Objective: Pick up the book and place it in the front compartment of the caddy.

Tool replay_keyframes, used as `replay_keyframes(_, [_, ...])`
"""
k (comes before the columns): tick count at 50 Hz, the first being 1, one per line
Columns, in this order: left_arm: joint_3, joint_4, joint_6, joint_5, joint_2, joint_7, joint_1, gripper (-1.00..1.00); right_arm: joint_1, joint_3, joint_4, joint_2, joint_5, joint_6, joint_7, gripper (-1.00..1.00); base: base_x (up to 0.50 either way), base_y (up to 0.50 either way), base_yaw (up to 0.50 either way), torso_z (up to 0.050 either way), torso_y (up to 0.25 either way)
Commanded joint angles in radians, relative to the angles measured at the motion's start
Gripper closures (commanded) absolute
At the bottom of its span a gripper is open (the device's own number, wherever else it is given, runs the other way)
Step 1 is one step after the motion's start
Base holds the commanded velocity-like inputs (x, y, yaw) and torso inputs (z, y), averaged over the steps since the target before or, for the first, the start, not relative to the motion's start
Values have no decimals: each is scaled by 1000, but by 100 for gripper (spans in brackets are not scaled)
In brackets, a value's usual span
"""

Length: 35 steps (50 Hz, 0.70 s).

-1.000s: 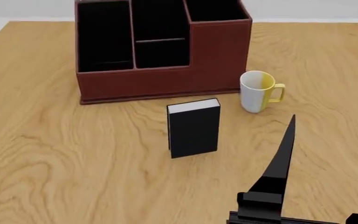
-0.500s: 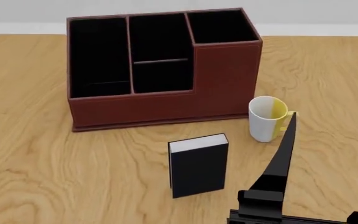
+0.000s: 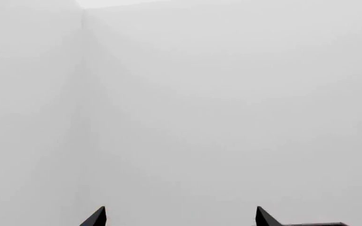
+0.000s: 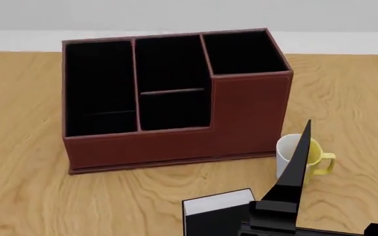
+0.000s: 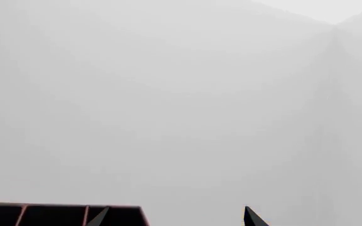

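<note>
- The right tool [image 4: 293, 187] was matte black, with a long, thin, pointed finger rising from a blocky base.
- Both wrist views showed paired black pointed fingertips [image 3: 95, 217].

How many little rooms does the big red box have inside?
4 that show. In the caddy: a tall one at its left, two in the middle split by a divider, front and back, and a raised one at its right. More could be hidden in the dark.

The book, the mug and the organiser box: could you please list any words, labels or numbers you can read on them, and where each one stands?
None: no text shows anywhere.
The book: plain black cover.
The mug: white and yellow, unmarked.
The organiser box: plain maroon.
</note>
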State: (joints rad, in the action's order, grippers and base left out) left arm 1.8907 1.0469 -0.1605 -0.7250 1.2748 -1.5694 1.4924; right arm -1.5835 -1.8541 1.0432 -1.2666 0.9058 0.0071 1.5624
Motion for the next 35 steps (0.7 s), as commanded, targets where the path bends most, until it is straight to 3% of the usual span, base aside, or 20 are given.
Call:
replay_keyframes(1, [-5,0,-3,8,4,0,-14,-100,-13,-24,3,-4,-6,-3,2,-100,348,188,0,0,10])
replay_keyframes(15, [-42,0,7,6,-9,0,-47,-100,-1,-18,3,-5,-12,0,5,-100,348,192,0,0,1])
replay_keyframes(35, [20,0,-8,0,-3,0,21,-100,-32,-18,3,4,6,3,3,-100,346,109,0,0,2])
